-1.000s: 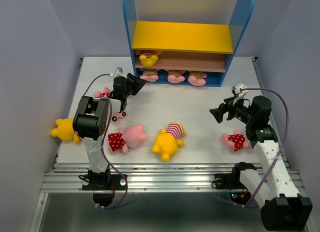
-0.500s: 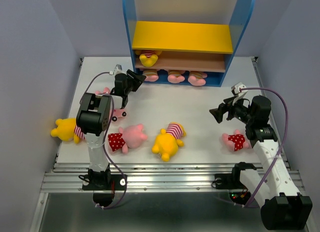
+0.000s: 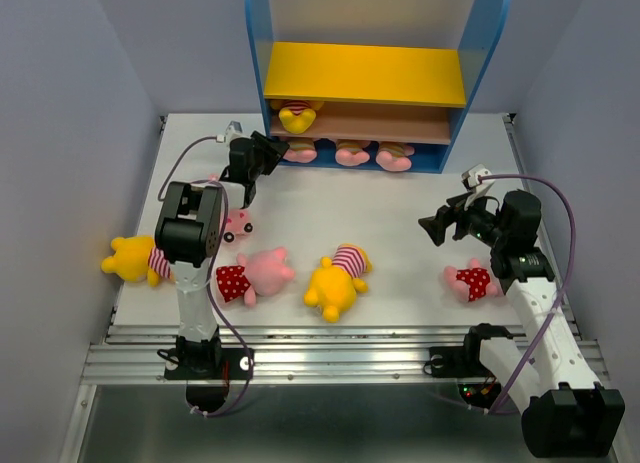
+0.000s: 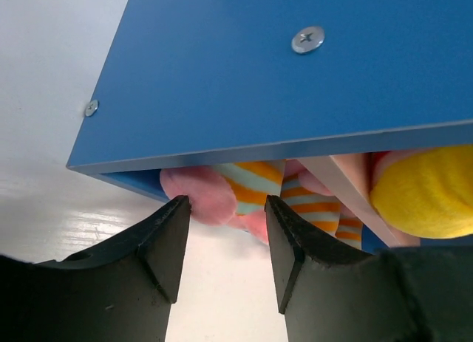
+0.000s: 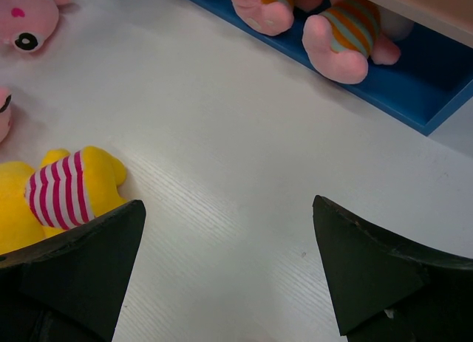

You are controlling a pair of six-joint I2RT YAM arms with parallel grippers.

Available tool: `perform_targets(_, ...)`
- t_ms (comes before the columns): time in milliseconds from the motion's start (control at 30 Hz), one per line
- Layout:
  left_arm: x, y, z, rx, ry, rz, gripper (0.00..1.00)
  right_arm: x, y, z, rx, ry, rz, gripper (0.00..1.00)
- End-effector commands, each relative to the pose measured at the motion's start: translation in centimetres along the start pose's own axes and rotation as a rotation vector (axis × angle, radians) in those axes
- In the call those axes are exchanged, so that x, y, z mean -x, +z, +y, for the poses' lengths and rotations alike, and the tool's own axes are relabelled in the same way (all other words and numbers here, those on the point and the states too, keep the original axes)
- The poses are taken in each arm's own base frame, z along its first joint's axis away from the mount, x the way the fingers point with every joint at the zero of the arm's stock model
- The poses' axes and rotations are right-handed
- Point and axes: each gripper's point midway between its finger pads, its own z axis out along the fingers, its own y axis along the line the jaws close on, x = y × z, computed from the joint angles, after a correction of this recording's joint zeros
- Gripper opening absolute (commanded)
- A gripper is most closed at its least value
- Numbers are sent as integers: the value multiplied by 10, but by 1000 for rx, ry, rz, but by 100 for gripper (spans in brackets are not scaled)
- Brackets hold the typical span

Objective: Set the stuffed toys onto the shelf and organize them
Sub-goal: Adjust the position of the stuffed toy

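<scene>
far-left yellow bear point(image 3: 128, 260) at table point(image 3: 400, 208) edge | left gripper point(image 3: 270, 150) fingers parted, empty, at shelf point(image 3: 365, 75) base's left corner | three striped pigs point(image 3: 352, 155) on base, shelved bear point(image 3: 297, 116) on middle board | dotted pig point(image 3: 250, 276) and striped bear point(image 3: 338, 278) loose mid-table | right gripper point(image 3: 432, 228) spread wide, empty | right dotted pig point(image 3: 470, 280) near right edge

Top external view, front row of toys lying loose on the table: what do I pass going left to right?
In order: far-left yellow bear → left dotted pig → middle yellow bear in a red-striped shirt → right dotted pig. The pink pig just behind that row overlaps the left dotted pig's place, so it is left out.
</scene>
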Motion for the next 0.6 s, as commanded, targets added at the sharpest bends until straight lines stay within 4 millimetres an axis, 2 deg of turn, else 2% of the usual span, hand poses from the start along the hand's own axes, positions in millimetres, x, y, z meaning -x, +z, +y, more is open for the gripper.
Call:
perform_targets(0,13,7,-7,-8,24,-26,55,6,1,-4,-5,-40,-30,100)
perform_targets(200,10,9,-2,1,25,-8,52,5,1,-4,-4,-38,-27,100)
perform_targets(333,11,10,-4,-10,26,-4,42,5,1,-4,-7,-38,-27,100)
perform_targets(400,13,11,-7,-22,32,-4,33,5,2,-5,-9,-39,-26,100)
perform_targets(500,14,9,-11,-34,40,-5,14,5,1,-5,-10,-38,-27,100)
perform_targets(533,17,8,-15,-46,47,-12,5,5,1,-5,-10,-38,-27,100)
perform_targets(567,17,8,-17,-52,51,-14,1,5,1,-5,-11,-39,-28,100)
